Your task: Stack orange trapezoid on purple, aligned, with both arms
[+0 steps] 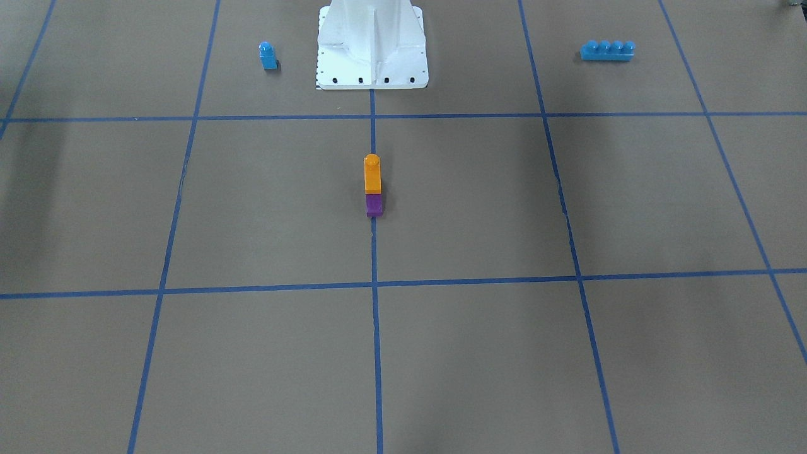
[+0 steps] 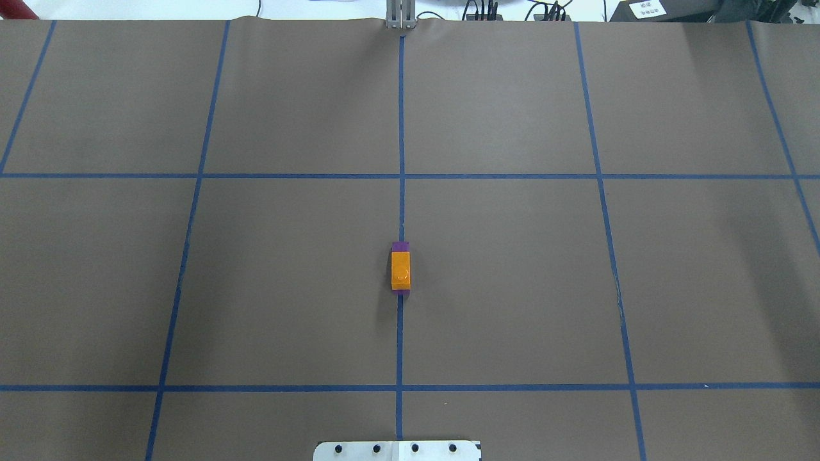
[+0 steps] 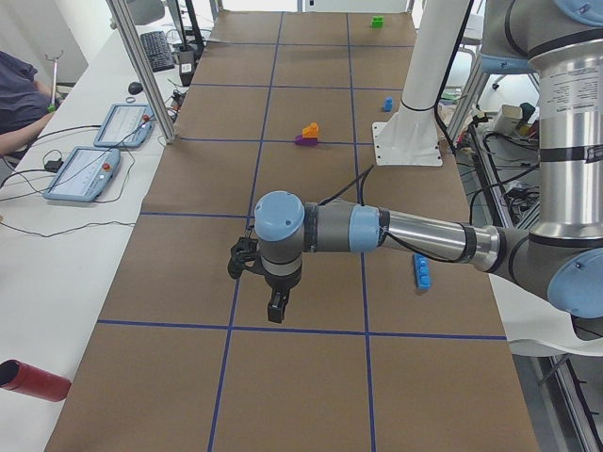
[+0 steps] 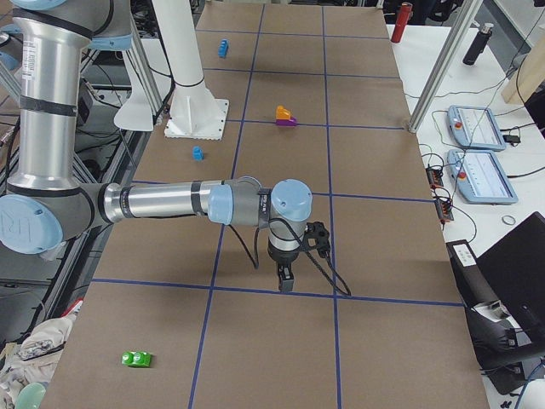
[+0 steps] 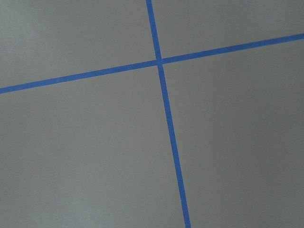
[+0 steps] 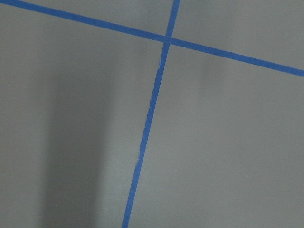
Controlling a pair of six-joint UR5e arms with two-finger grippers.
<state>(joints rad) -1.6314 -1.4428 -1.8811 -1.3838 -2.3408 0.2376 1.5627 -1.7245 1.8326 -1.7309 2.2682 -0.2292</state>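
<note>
The orange trapezoid (image 1: 372,176) sits on top of the purple brick (image 1: 374,205) at the table's middle, on the central blue tape line. From overhead the orange one (image 2: 400,270) covers most of the purple one (image 2: 400,246), which shows at both ends. Neither gripper touches the stack. My left gripper (image 3: 275,306) hangs over the table far from the stack, seen only in the exterior left view. My right gripper (image 4: 285,277) likewise shows only in the exterior right view. I cannot tell whether either is open or shut. Both wrist views show only brown paper and tape lines.
A small blue single-stud brick (image 1: 268,55) and a long blue four-stud brick (image 1: 607,50) lie on either side of the white pedestal base (image 1: 372,47). A green brick (image 4: 136,359) lies near the table's right end. A red cylinder (image 3: 33,379) and tablets (image 3: 80,174) lie on the side bench.
</note>
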